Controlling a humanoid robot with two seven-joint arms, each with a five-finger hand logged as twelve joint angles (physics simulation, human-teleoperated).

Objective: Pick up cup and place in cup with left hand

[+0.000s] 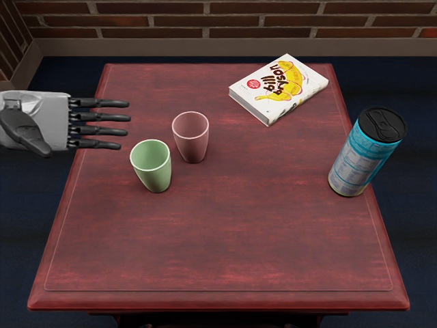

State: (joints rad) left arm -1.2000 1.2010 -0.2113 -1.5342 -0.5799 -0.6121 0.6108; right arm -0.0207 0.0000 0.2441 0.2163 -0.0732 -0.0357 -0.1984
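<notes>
Straight, slightly parted fingers (101, 117) on the grey-and-black mechanical left hand (51, 123) hold nothing beside the smooth, tapered light-green cup (151, 166) and dusty-pink cup (190, 137), both upright on the dark-red wooden table (225, 225). I'd call it the approach; next, that hand must reach over and grasp one cup, though I can't tell which.

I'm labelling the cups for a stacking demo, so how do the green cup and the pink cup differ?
The green cup is pale green, while the pink cup is a dusky rose. The green cup stands closer to the table's near edge; the pink cup stands farther back and to the picture's right. Both are upright, open-topped and tapered, wider at the rim than at the base.
</notes>
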